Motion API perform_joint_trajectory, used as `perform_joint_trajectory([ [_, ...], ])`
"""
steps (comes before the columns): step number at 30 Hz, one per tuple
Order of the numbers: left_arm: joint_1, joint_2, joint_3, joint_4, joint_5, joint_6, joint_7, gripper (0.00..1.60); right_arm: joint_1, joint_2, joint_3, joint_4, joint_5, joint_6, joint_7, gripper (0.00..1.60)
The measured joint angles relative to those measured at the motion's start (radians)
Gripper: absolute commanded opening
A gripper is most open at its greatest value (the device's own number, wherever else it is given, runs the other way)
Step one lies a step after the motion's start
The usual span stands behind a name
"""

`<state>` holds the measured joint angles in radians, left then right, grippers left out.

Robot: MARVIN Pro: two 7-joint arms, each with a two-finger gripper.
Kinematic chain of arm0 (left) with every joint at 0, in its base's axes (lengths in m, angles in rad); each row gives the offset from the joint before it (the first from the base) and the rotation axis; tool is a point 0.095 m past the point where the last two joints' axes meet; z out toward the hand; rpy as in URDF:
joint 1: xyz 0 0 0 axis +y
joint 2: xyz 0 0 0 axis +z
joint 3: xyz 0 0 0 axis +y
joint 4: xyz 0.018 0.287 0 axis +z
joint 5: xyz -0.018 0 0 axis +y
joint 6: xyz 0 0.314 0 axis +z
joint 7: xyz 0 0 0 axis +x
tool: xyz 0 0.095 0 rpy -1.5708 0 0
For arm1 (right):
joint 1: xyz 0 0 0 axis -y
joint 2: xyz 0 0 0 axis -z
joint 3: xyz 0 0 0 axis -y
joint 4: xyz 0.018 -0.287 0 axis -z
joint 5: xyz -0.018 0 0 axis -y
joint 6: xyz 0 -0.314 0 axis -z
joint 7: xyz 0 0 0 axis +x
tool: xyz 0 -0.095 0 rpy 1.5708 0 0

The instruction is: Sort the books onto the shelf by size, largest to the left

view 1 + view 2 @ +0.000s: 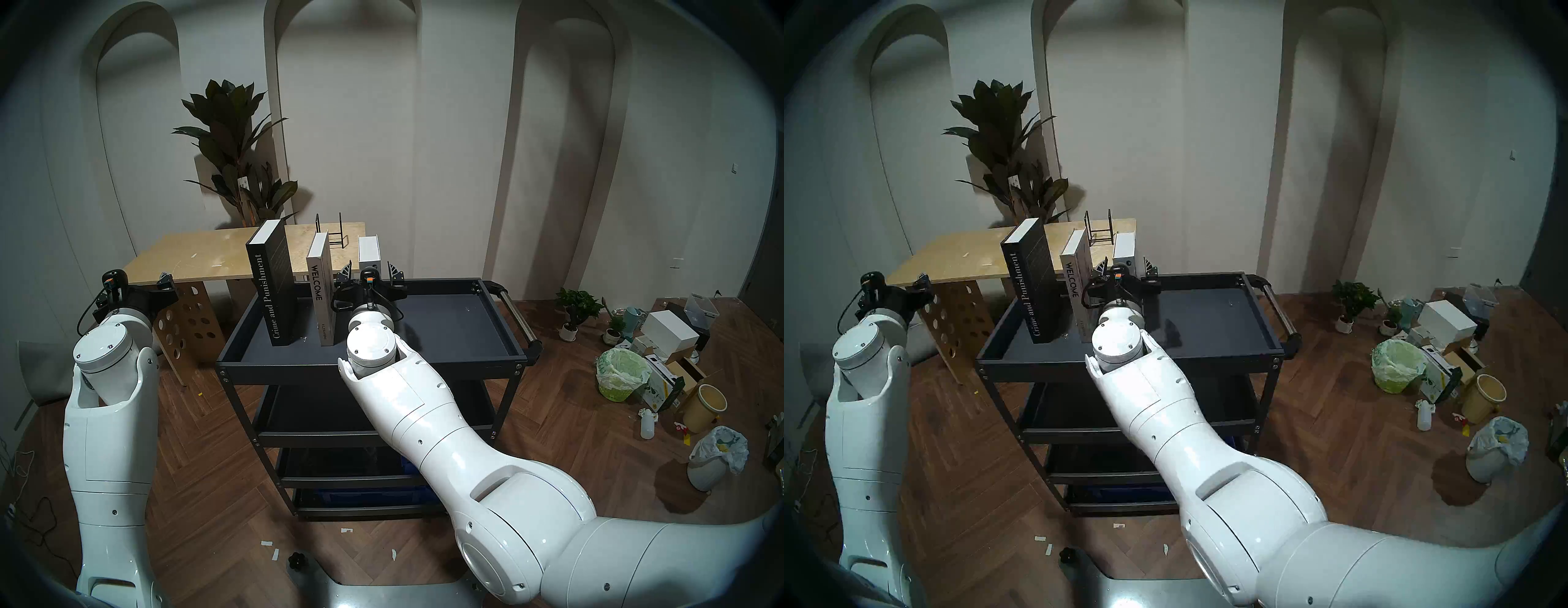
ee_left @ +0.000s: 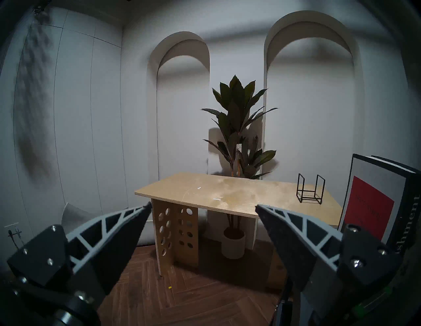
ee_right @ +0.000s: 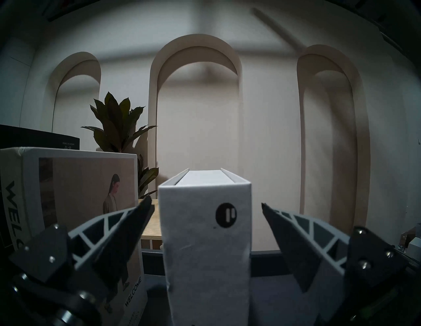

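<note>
Three books stand upright in a row on the shelf (image 1: 449, 322), the dark grey top tray of a black cart. Leftmost is the tall black book (image 1: 271, 293), then the thin grey-white "WELCOME" book (image 1: 320, 293), then the shorter white book (image 1: 368, 254) farther back. My right gripper (image 3: 206, 202) is open, one finger on each side of the white book's (image 3: 205, 239) spine, with a small gap on both sides. My left gripper (image 2: 203, 205) hangs open and empty left of the cart, the black book (image 2: 373, 205) at its right.
A pale plywood table (image 1: 203, 259) stands behind the cart with a small black wire rack (image 1: 333, 233) on it and a tall plant (image 1: 237, 153) behind. The cart's steel handle (image 1: 515, 314) is at the right end. Bins, boxes and pots (image 1: 653, 365) litter the floor at right.
</note>
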<state>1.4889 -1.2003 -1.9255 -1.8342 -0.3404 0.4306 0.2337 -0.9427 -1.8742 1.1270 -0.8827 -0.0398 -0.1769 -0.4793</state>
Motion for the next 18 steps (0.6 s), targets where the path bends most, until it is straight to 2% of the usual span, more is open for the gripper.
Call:
perform_joint_trajectory([
  [10,-0.006,0.0,0.006,-0.002,0.001,0.0,0.006,1.6,-0.04,0.001,0.002,-0.119,0.012,-0.005,-0.026,1.6],
  [18,-0.008,0.001,0.045,-0.002,0.022,-0.022,0.008,1.6,-0.04,0.014,0.015,-0.22,0.004,-0.053,-0.051,1.6],
])
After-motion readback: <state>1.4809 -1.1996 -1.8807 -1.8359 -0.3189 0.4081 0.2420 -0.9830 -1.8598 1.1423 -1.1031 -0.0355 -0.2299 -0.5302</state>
